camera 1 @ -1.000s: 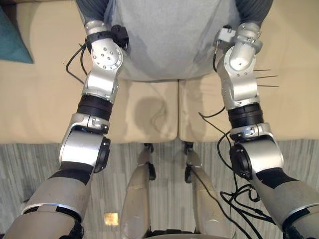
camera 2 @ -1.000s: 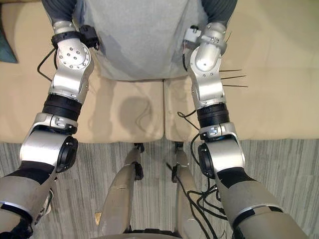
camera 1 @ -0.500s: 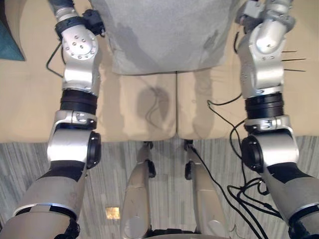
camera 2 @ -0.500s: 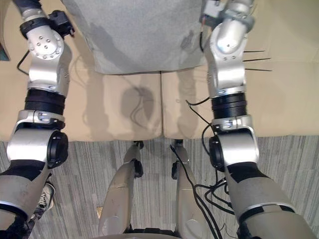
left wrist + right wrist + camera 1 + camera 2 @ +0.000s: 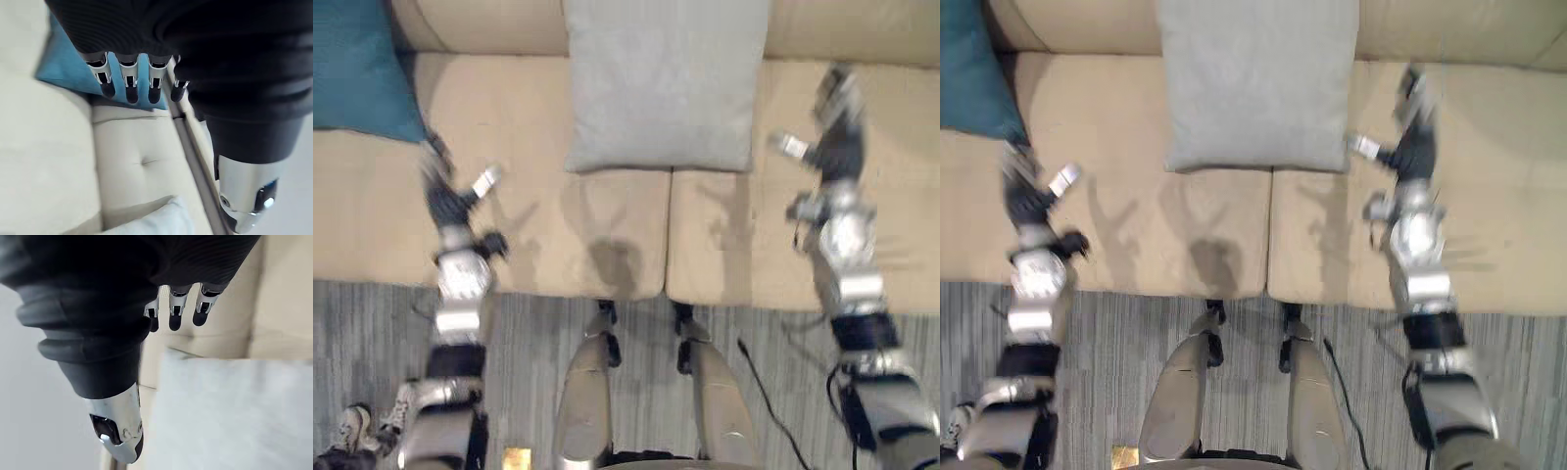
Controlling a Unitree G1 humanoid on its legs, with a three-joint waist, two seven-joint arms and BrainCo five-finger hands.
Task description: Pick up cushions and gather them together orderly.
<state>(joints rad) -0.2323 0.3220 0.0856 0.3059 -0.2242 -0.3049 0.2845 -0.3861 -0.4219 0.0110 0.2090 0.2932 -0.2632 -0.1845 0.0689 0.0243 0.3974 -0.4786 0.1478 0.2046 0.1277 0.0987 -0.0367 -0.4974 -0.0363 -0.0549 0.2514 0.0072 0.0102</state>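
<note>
A grey cushion (image 5: 661, 83) stands on the beige sofa seat (image 5: 607, 225), leaning on the backrest in the middle. A teal cushion (image 5: 357, 73) rests at the sofa's far left. My left hand (image 5: 445, 191) hovers over the seat below the teal cushion, fingers (image 5: 129, 83) straight and empty. My right hand (image 5: 837, 127) is held up to the right of the grey cushion, apart from it, fingers (image 5: 176, 313) straight and empty. The grey cushion (image 5: 230, 411) fills the space past the right hand in its wrist view; the teal cushion (image 5: 63, 68) shows past the left fingers.
The sofa's front edge meets a grey striped carpet (image 5: 529, 362). Bare seat lies between the two cushions and to the right of the grey one. A white shoe (image 5: 352, 426) shows on the carpet at the lower left.
Both hands have let go of the grey cushion and drawn back to either side with fingers straightened. The cushion now stands alone against the backrest. The head view has also shifted.
</note>
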